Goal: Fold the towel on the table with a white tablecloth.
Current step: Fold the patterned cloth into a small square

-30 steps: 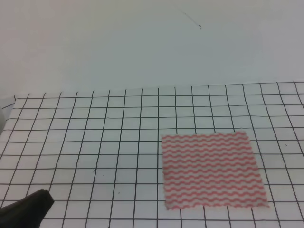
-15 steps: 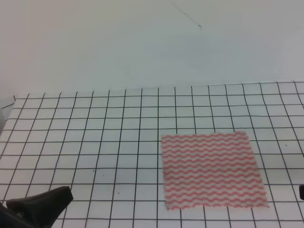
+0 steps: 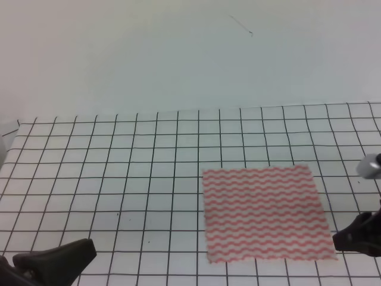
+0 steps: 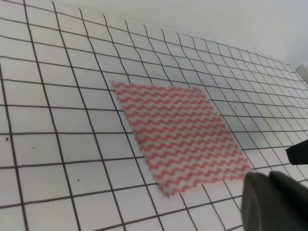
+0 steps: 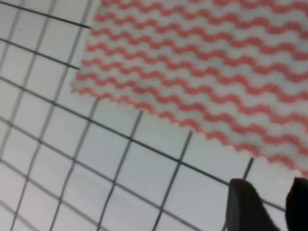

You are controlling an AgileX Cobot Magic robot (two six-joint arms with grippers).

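Note:
The towel [image 3: 265, 214], red-pink and white wavy stripes, lies flat and unfolded on the table's white grid tablecloth [image 3: 119, 179], right of centre. My left gripper [image 3: 56, 262] is a dark shape at the bottom left, well away from the towel; the left wrist view shows the towel [image 4: 180, 137] ahead and only a dark blur of the gripper [image 4: 272, 199]. My right gripper [image 3: 357, 235] hovers just off the towel's near right corner. In the right wrist view its two fingertips [image 5: 245, 207] stand apart over bare cloth, just outside the towel [image 5: 207, 72] edge.
A plain pale wall [image 3: 190, 59] rises behind the table's far edge. The tablecloth's left edge drops off at the far left [image 3: 9, 137]. A light metallic part of the right arm [image 3: 370, 167] shows at the right border.
The right gripper has come into view from the right edge, next to the towel's near right corner. The left gripper crept forward and right along the bottom edge. The towel has not moved.

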